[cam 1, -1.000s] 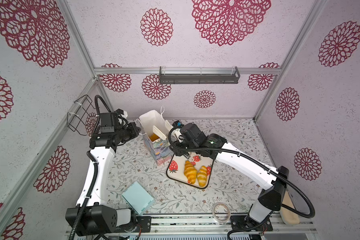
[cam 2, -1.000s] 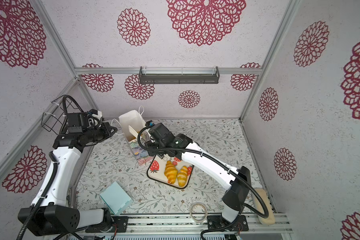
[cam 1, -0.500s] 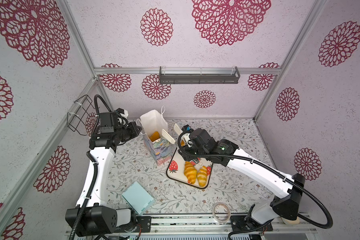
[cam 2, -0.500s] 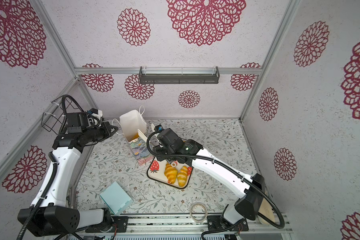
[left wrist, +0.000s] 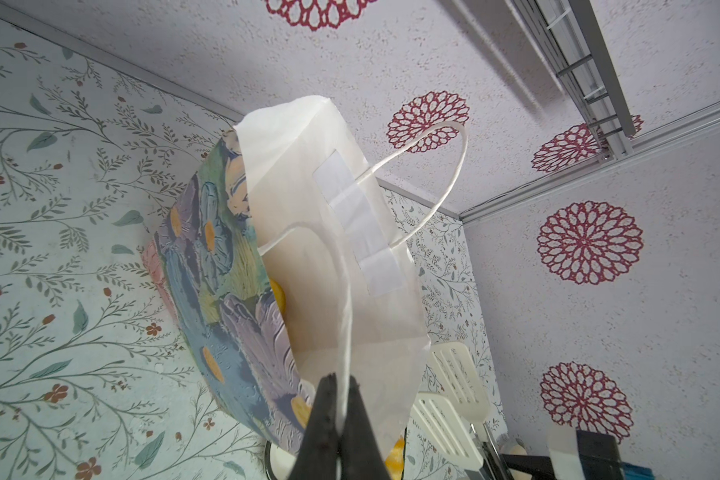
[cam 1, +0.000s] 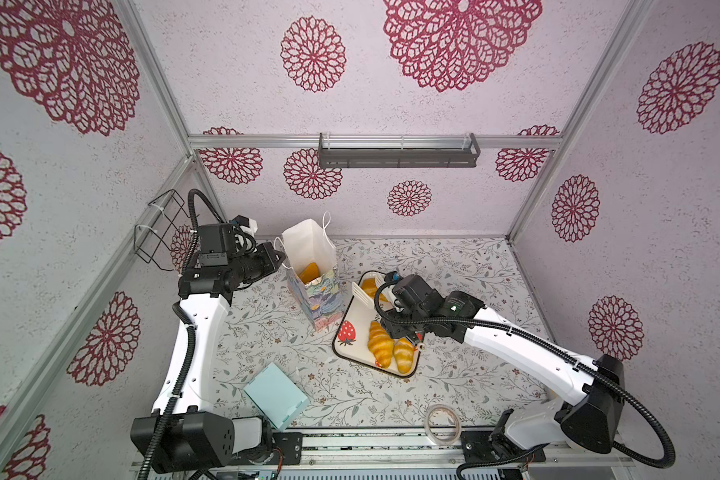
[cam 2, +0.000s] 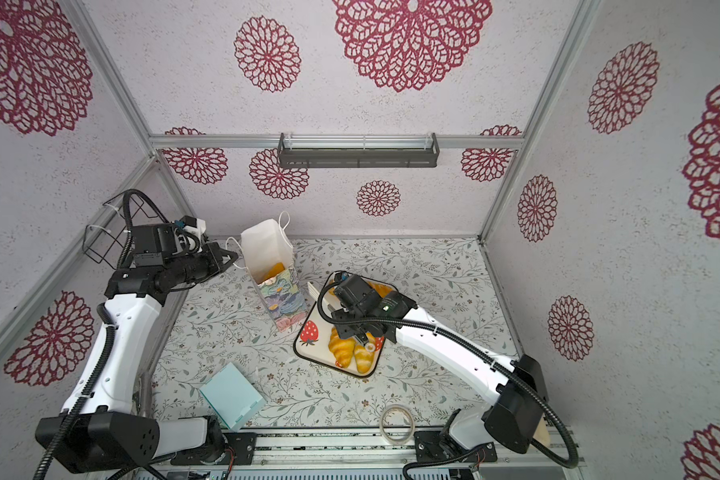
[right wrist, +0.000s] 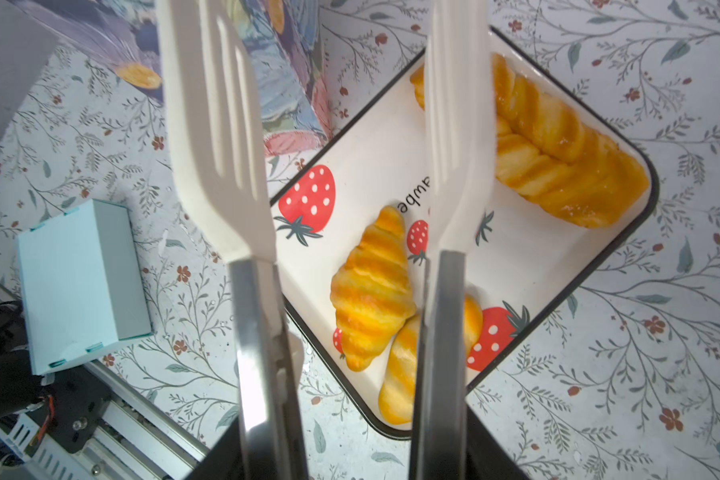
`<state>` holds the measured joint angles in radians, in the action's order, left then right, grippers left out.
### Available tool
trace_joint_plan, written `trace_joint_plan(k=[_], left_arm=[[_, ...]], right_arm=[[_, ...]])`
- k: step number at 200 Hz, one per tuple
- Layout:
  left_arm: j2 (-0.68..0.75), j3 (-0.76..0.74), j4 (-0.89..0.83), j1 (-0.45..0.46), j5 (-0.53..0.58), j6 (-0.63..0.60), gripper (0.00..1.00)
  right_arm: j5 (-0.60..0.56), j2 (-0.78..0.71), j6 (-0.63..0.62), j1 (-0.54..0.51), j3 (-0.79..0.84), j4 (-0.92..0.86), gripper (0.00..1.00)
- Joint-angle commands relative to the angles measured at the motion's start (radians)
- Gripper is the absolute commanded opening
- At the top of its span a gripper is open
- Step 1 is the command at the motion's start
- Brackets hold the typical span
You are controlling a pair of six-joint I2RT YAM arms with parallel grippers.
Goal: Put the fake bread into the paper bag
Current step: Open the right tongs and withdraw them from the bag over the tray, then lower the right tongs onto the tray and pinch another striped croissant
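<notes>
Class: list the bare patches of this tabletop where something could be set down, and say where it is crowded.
Free: the back right stretch between tray and right wall; the front middle bordered by light blue box, tray and tape roll. Crowded: paper bag beside tray, tongs overhead.

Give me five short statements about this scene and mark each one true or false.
1. The left gripper pinches the cord handle of the bag. True.
2. The bag is empty. False: an orange bread piece lies inside.
3. Two croissants and a long twisted loaf lie on the tray. True.
4. The tongs grip a croissant. False: their blades stand apart and empty.
5. The blue box stands on the tray. False: it stands on the table.
</notes>
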<state>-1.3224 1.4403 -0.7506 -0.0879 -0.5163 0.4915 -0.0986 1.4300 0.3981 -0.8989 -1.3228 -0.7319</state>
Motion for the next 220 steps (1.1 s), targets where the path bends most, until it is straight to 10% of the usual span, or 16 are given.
trace_joint_plan(k=[1,220], left_arm=[[0.013,-0.003,0.029,-0.007,-0.021,0.006,0.0],[0.021,-0.008,0.014,-0.007,0.027,-0.007,0.0]], right_arm=[[0.01,-0.05,0.033,0.008,0.014,-0.013,0.55],[0.119,-0.008,0.049,0.0,0.116,-0.193,0.56]])
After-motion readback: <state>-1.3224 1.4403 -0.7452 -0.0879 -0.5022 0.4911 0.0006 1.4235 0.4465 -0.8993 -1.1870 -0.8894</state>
